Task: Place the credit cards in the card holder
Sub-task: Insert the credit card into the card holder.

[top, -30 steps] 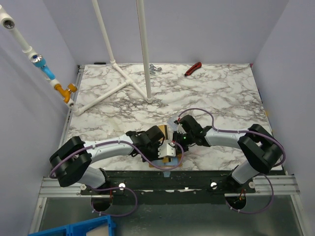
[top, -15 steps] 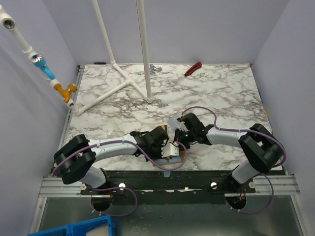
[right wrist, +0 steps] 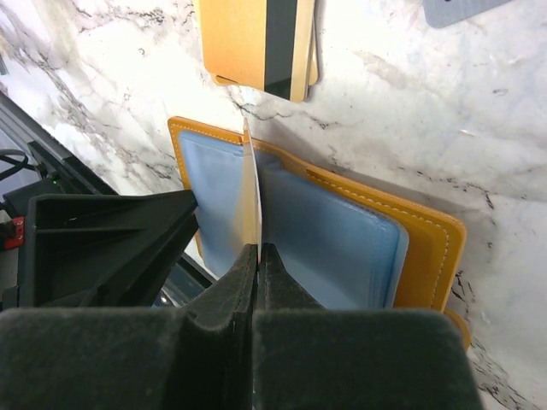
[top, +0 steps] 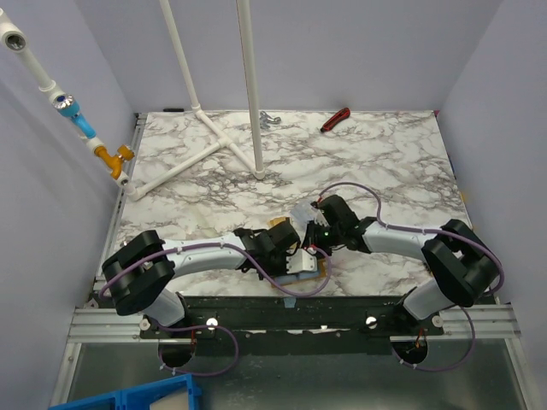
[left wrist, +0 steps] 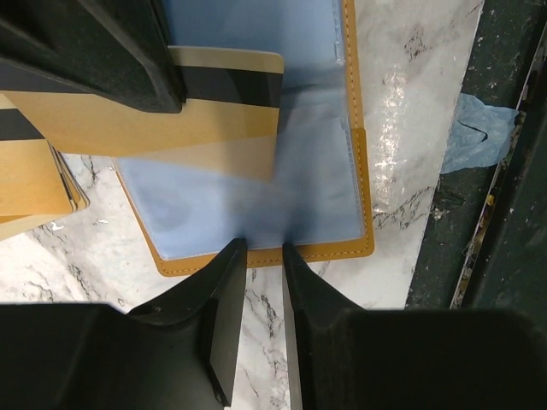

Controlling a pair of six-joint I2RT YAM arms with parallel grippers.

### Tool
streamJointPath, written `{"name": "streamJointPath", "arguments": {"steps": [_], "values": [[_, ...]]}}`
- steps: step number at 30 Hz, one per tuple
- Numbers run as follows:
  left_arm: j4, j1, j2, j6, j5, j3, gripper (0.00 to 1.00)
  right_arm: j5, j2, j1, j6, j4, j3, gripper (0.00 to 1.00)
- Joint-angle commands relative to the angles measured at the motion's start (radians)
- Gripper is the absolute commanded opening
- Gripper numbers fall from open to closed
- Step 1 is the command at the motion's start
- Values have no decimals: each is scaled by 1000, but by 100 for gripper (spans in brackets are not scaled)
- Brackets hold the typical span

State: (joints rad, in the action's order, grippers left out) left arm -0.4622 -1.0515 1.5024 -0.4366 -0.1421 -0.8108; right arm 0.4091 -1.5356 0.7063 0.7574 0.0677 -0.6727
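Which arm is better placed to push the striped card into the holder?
Right. The right gripper is shut on the dark-striped gold-tan card at the clear plastic sleeve of the tan card holder; the left gripper seems to pinch that sleeve.

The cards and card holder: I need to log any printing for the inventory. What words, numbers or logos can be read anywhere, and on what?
None can be read.
Gold card: dark stripe only, no print visible.
Card stack: no print visible.
Card holder: plain tan edge, blue sleeves, no brand visible.
Grey card: mostly out of frame.

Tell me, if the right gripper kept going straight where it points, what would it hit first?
Probably the card holder: the right gripper pinches a card edge-on above its blue sleeves, though depth is unclear.
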Motion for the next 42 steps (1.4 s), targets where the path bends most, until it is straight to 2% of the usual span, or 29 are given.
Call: {"name": "streamJointPath", "arguments": {"steps": [1, 6, 13, 34, 42], "values": [[33, -28, 43, 16, 18, 0, 24, -51, 9, -2, -13, -10, 61, 1], [37, -41, 49, 18, 36, 11, 23, -3, -14, 0, 10, -49, 110, 1], [47, -41, 59, 7, 54, 18, 22, 15, 41, 2, 10, -32, 167, 0], [57, -41, 81, -34, 114, -1, 20, 71, 4, 7, -76, 91, 127, 1], [68, -41, 78, -33, 115, -2, 20, 94, -45, 6, -15, -24, 142, 1]]}}
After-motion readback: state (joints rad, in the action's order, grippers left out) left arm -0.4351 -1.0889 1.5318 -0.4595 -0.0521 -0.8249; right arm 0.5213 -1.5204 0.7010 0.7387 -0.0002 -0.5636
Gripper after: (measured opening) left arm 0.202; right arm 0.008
